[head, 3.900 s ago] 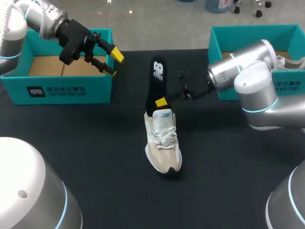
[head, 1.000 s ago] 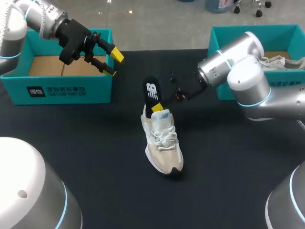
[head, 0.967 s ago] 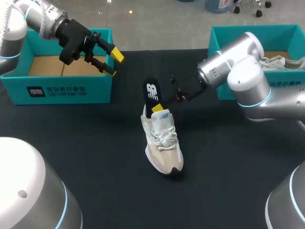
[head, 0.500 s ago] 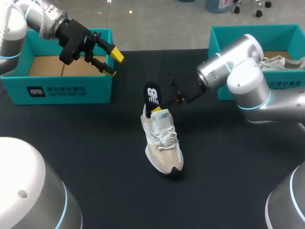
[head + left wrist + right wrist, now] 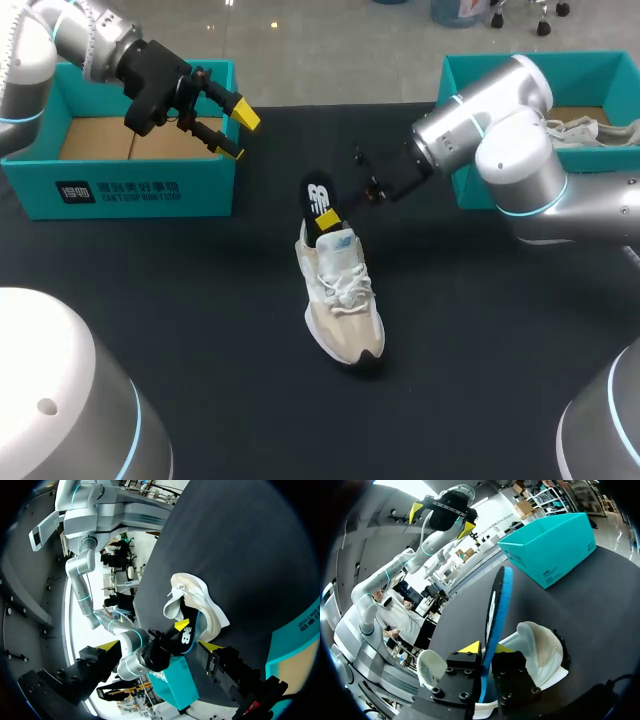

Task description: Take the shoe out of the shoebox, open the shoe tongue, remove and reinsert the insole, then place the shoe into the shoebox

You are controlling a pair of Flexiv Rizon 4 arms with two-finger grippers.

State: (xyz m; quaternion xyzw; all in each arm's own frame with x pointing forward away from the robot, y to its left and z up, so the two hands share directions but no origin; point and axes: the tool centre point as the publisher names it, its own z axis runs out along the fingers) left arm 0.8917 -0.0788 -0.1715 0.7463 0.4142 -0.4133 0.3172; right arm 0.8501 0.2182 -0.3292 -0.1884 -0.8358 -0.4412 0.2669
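Observation:
A beige and white shoe (image 5: 342, 298) stands on the black table, toe toward me. A black insole (image 5: 319, 200) slants up out of its heel opening. My right gripper (image 5: 330, 217), coming in from the right, is shut on the insole just above the shoe's collar. In the right wrist view the insole's blue edge (image 5: 496, 615) runs up between the fingers of that gripper (image 5: 487, 649), with the shoe (image 5: 542, 650) beside it. My left gripper (image 5: 228, 128) hangs open over the left shoebox's near right corner, holding nothing. From the left wrist view the shoe (image 5: 200, 602) and insole (image 5: 185, 636) lie ahead of the left gripper (image 5: 159, 646).
A teal shoebox (image 5: 120, 190) with a bare cardboard floor stands at the back left. A second teal shoebox (image 5: 540, 66) at the back right holds another shoe (image 5: 592, 127). Black cloth lies bare in front of and beside the shoe.
The insole has slid further down into the shoe, so less of it shows. The right arm's wrist has moved only a little. The left arm has not moved.

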